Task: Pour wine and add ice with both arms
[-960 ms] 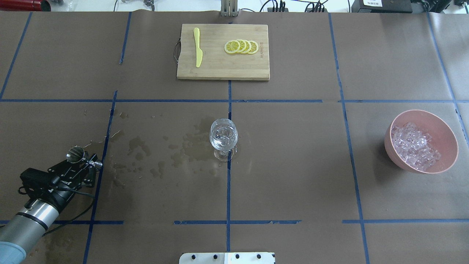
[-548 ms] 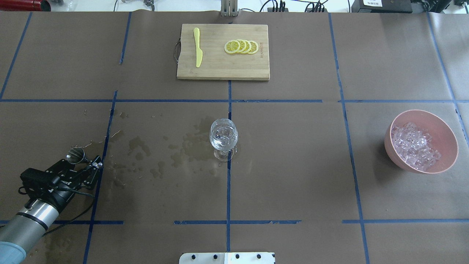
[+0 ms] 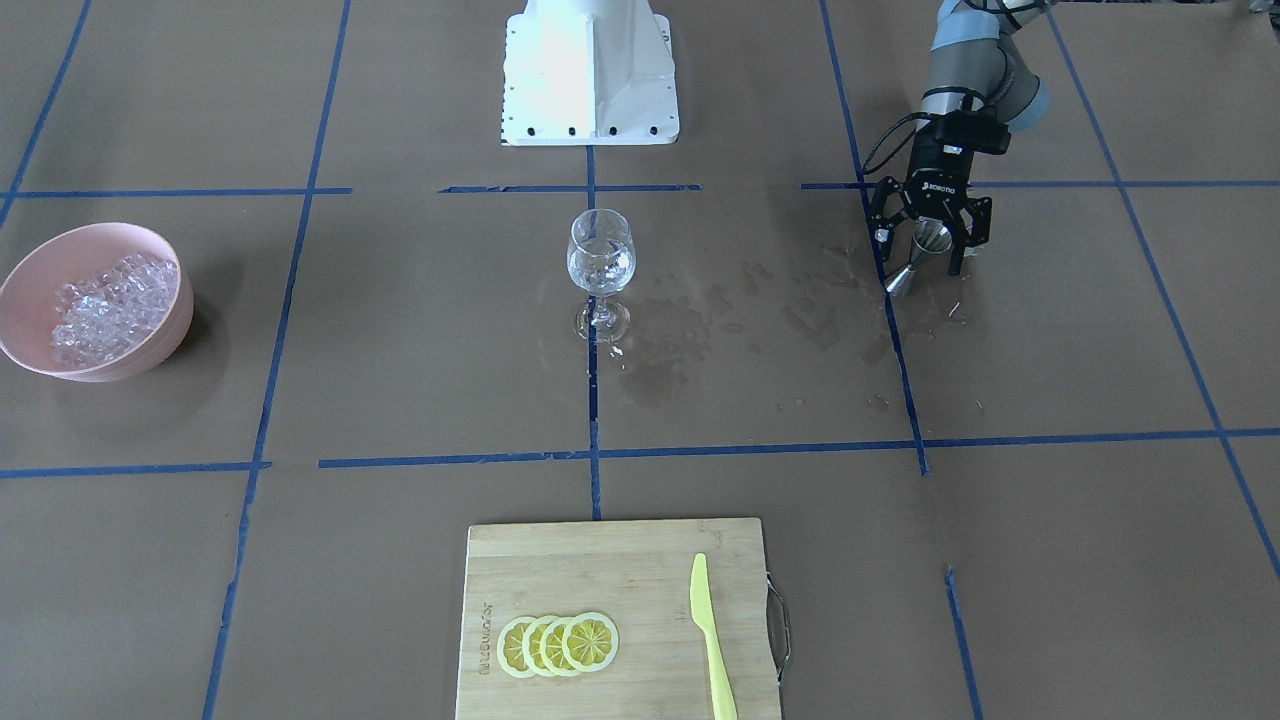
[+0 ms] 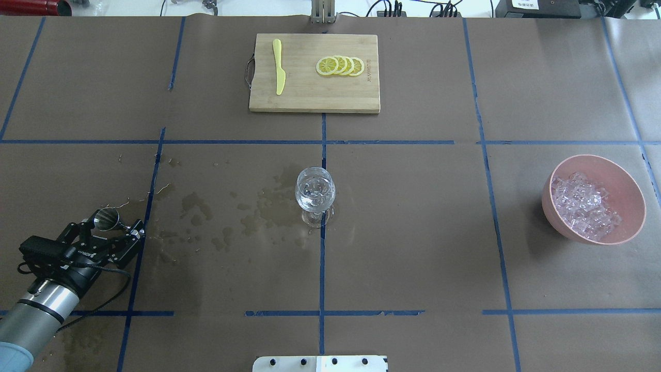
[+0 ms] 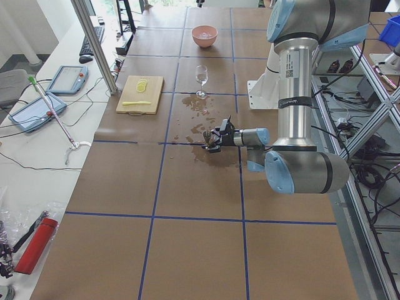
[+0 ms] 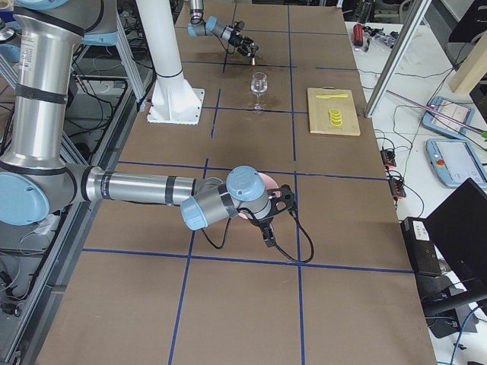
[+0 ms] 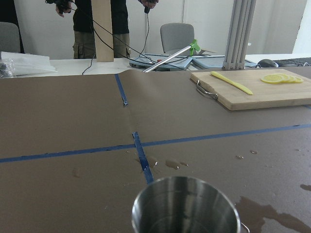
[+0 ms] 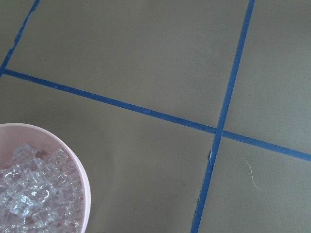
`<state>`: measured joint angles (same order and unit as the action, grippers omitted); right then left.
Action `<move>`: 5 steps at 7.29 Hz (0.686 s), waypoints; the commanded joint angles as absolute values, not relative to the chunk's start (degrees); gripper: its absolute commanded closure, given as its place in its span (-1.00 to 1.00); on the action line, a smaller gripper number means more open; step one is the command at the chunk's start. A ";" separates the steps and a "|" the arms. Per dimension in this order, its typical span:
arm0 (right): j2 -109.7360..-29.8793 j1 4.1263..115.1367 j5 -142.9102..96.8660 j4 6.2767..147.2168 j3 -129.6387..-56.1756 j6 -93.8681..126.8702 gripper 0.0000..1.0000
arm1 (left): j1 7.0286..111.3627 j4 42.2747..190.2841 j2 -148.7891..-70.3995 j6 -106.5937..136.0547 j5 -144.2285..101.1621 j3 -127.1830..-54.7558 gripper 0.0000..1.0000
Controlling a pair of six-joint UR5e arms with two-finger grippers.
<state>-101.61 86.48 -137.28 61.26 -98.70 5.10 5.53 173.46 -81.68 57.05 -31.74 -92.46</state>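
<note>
A: Asking about the left claw (image 3: 926, 252).
B: Gaping wide, straddling a steel jigger (image 7: 184, 206) standing on the tabletop (image 4: 413, 248) amid wet patches (image 4: 268, 206); apparently not pinching it, likely leaving it upright to avoid spilling.
A: And locating the ice (image 4: 586, 206)?
B: Lying heaped in a pink bowl (image 4: 622, 175) toward the robot's right, well apart from the wine glass (image 4: 315, 194), placed centrally for reaching from either side.
A: Checking the right claw (image 6: 285, 196)?
B: Hovering near that bowl, presumably readying to pick cubes; failing to tell whether spread or closed from so distant a view.
</note>
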 commanded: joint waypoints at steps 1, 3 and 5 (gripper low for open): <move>-101.60 86.48 -137.29 61.26 -98.70 5.10 -1.00 | 5.54 176.38 -81.74 56.69 -28.75 -92.64 -1.00; -101.69 86.48 -137.29 61.26 -98.70 5.10 -1.00 | 5.54 177.45 -81.74 56.60 -27.16 -92.90 -1.00; -101.60 86.48 -137.29 61.26 -98.79 5.10 -1.00 | 5.45 180.51 -81.74 56.43 -26.72 -92.99 -1.00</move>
<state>-101.62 86.48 -137.29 61.26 -98.76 5.10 5.49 178.62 -81.74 56.53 -26.98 -92.89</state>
